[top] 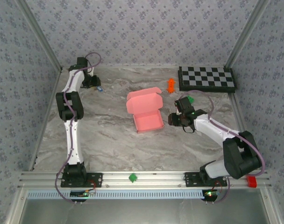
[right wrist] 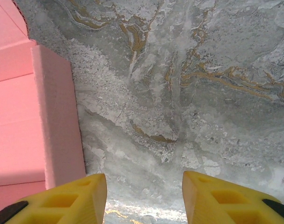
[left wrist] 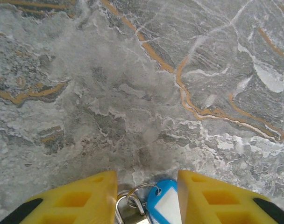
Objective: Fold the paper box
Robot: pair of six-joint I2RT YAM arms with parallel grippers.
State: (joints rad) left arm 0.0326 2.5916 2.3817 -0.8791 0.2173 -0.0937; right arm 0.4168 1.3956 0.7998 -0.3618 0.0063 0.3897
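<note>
Left gripper (left wrist: 146, 179) straddles key tag (left wrist: 163, 205), grip unclear; right gripper (right wrist: 144, 179) gapes empty, arm bent, beside paper box (right wrist: 20, 116)

Around me stand walls (top: 146, 28) with grey flowered paper. My worktop (top: 109, 140) is grey marble with orange veins; an aluminium rail (top: 156, 176) borders its near edge.

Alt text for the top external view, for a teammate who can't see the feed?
A pink paper box lies open in the middle of the marbled table, lid flap up at its far side. The right gripper sits close to its right side; the left gripper is at the far left by a blue tag.
</note>
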